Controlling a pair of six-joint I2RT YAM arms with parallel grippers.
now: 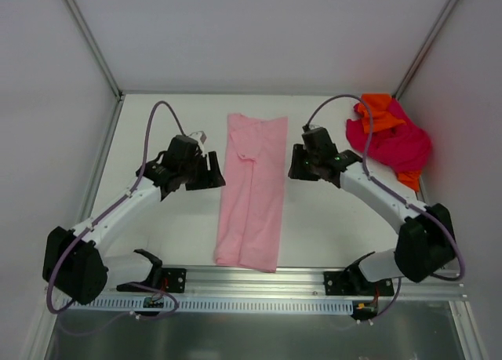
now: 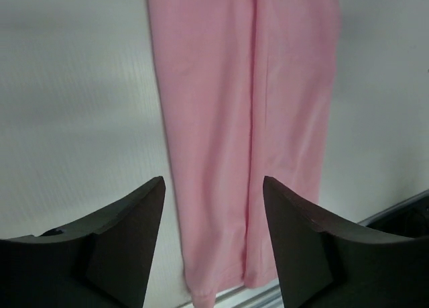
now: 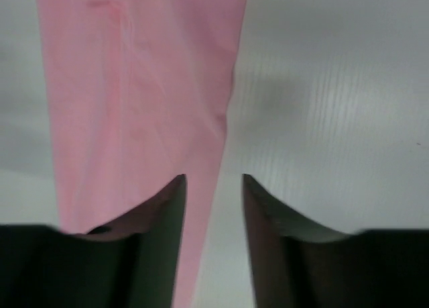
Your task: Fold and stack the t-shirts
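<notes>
Pink cloth marks the middle of the scene. The light pink t-shirt [image 1: 252,191] lies flat on the white table [image 1: 172,227], folded lengthwise into a long, narrow strip. The strip runs from the far part of the table back toward the arms' bases, and its near end lies close to the metal rail [image 1: 259,285]. A lengthwise crease runs down the strip, with some small wrinkles near its far end. The left gripper [image 1: 210,172] hangs just beside the strip's left edge, level with its far half and pointing in toward the cloth. The right gripper [image 1: 296,164] sits just beside the strip's right edge, roughly opposite, and also points inward. In the left wrist view the two dark fingers [image 2: 134,234] stand apart with a clear gap and hold nothing. The strip's left edge and part of the pink cloth show beyond that gap. In the right wrist view the fingers [image 3: 268,234] are also parted, though by a narrower gap, and nothing is caught between them. The strip's right edge runs through the gap. Neither gripper's fingertips touch the cloth or the table. Well to the right of the pink strip, at the far right corner, the magenta-red t-shirt [image 1: 392,144] lies in a crumpled heap. The bright orange t-shirt [image 1: 378,113] is bunched up with it, showing at the heap's far side and again at its near right edge.
</notes>
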